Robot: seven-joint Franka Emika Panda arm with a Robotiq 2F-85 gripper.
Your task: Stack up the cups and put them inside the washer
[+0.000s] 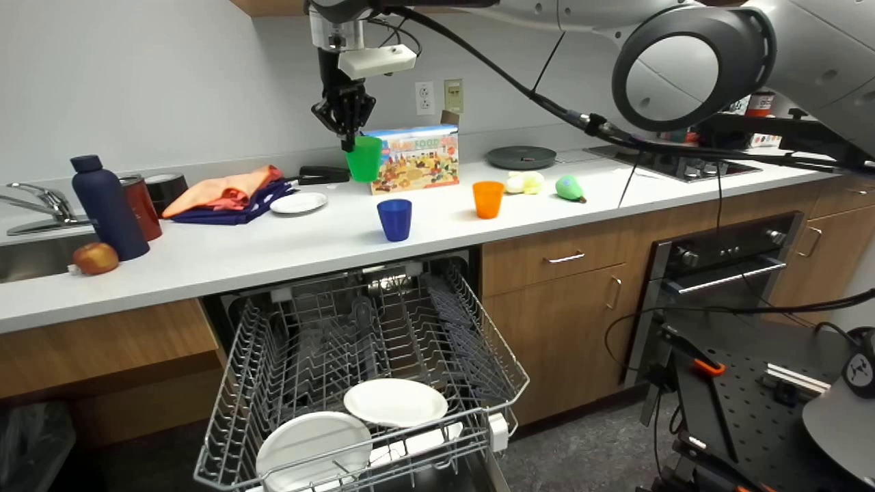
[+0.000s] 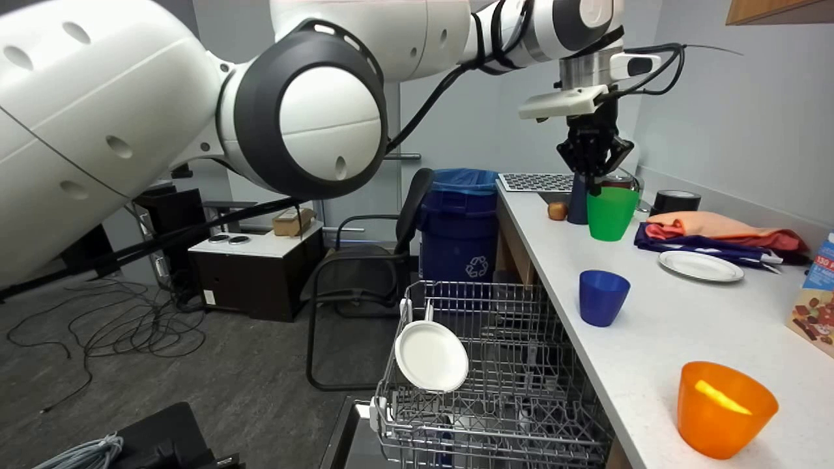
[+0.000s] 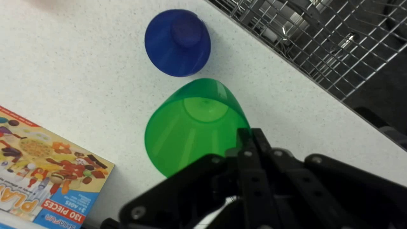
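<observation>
My gripper (image 1: 348, 143) is shut on the rim of the green cup (image 1: 366, 160), one finger inside and one outside. It holds the cup upright above the counter, as the exterior view (image 2: 612, 215) and the wrist view (image 3: 197, 136) also show. The blue cup (image 1: 394, 220) stands upright on the counter near its front edge, apart from the green cup; it also shows in the wrist view (image 3: 178, 44). An orange cup (image 1: 487, 199) stands farther along the counter. The washer (image 1: 410, 328) is open below the counter, its wire rack pulled out with white plates (image 1: 395, 403) at its front.
A picture box (image 1: 417, 160) stands behind the cups. A white plate (image 1: 299, 203), folded cloths (image 1: 225, 195), a dark-blue bottle (image 1: 109, 208) and an apple (image 1: 96, 258) lie or stand toward the sink. Toy food (image 1: 569, 188) and a black pan (image 1: 521, 157) are beyond the orange cup.
</observation>
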